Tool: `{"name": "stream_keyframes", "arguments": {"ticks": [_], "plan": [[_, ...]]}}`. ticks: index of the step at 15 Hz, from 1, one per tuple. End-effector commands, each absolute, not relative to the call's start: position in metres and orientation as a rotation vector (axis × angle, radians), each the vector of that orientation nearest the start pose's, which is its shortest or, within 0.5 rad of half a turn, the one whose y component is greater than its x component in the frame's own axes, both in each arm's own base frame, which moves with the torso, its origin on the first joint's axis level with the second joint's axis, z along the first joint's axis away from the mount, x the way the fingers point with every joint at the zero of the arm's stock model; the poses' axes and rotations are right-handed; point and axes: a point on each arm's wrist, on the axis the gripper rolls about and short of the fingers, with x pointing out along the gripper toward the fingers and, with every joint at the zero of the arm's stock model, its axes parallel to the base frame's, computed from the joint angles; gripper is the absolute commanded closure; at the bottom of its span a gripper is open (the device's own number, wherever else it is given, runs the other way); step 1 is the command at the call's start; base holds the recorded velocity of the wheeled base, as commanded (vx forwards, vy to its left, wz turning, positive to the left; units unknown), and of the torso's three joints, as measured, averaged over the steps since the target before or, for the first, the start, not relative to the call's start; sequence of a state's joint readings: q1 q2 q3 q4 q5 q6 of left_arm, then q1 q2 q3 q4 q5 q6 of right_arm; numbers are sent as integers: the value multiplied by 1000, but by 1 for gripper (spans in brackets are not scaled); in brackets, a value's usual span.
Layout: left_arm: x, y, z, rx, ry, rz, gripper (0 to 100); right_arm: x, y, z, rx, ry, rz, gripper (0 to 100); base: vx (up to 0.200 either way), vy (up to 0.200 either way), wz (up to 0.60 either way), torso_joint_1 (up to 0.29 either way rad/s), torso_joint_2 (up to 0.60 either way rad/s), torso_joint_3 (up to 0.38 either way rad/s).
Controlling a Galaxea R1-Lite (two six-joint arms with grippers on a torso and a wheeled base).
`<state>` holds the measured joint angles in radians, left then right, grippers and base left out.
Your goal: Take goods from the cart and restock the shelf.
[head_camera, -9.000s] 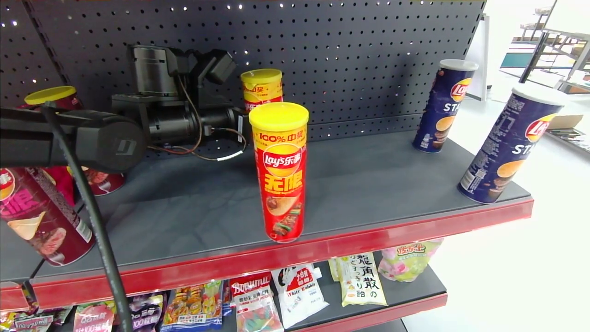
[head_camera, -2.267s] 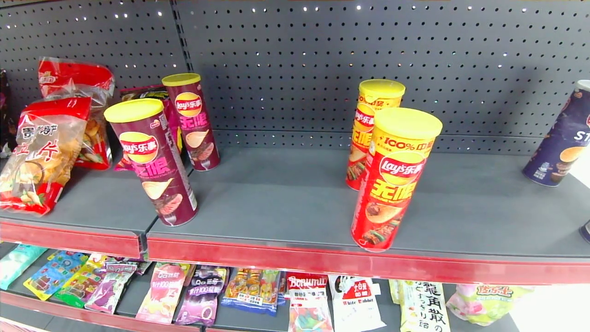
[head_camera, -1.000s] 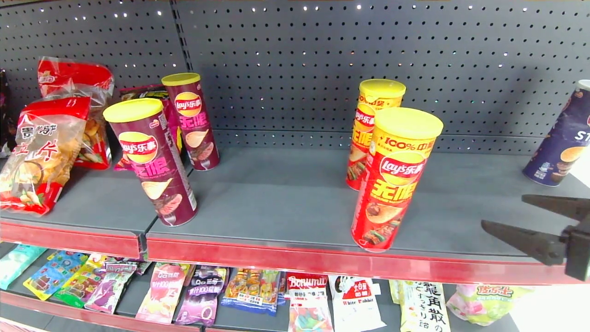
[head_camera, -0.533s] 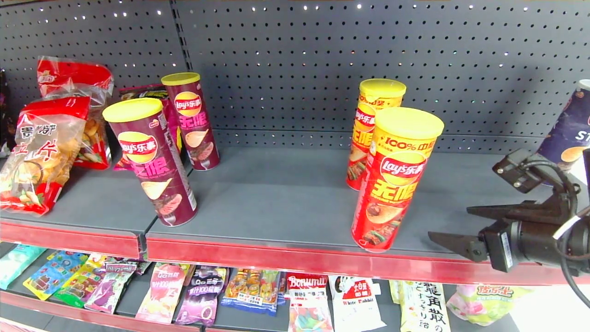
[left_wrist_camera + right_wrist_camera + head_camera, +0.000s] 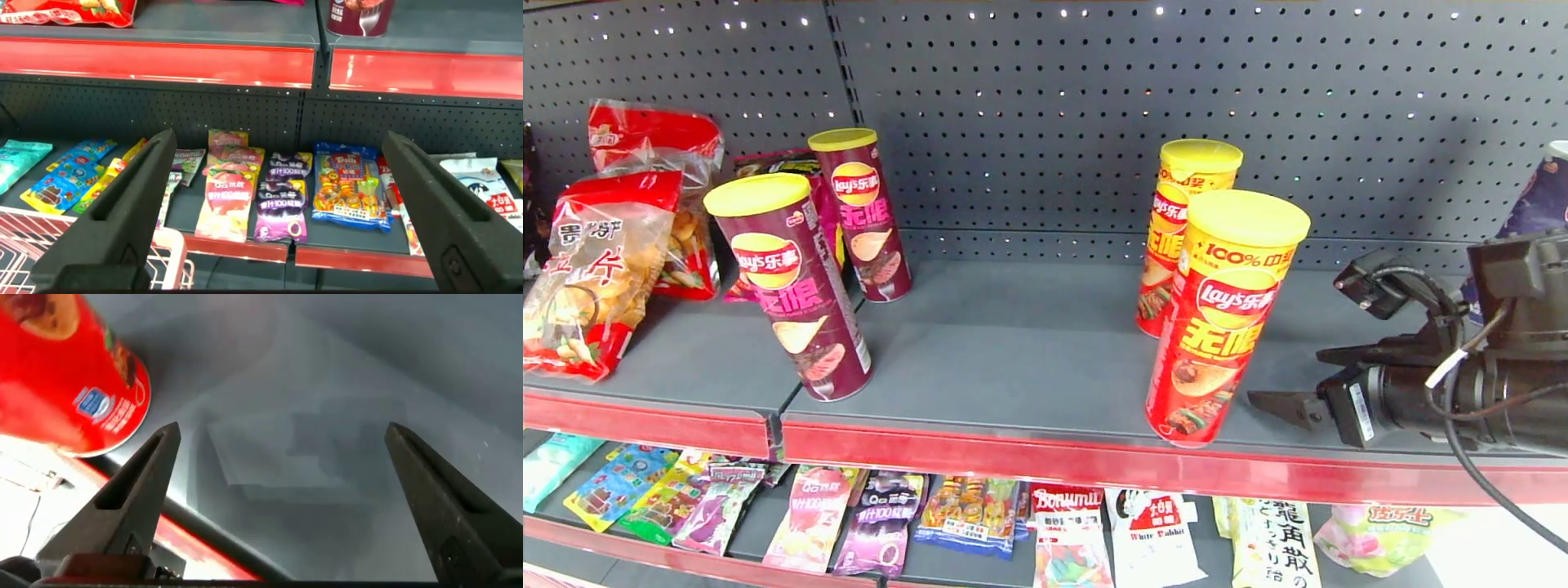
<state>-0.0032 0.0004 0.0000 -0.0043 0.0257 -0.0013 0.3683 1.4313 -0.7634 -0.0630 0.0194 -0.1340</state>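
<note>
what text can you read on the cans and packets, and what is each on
"Lay's", "无限", "100%": front red can.
"Lay's", "无限": front maroon can.
"White Rabbit": white bag, lower down.
"龍角散": pale packet beside it.
Other packets and the blue can: too small or cut off.

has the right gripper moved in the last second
Yes. The right gripper has slid leftward along the shelf front, closing most of the gap to the front red can, which has stayed put. Its jaws are open.

On shelf [image 5: 1013,359]: front can [image 5: 1225,318]; right end effector [image 5: 1284,376] just beside, rightward.
</note>
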Motion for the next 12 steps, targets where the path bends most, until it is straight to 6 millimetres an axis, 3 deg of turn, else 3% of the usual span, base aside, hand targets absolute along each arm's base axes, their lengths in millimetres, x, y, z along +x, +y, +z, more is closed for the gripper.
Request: {"name": "stream_keyframes", "arguments": {"ticks": [1, 12], "plan": [[-23, 1, 76, -2, -5, 23, 0, 215, 86, 185, -241, 594, 426, 0, 0, 0, 0, 0, 0, 0], [-23, 1, 76, -2, -5, 23, 0, 218, 98, 181, -256, 608, 466, 0, 0, 0, 0, 0, 0, 0]]}}
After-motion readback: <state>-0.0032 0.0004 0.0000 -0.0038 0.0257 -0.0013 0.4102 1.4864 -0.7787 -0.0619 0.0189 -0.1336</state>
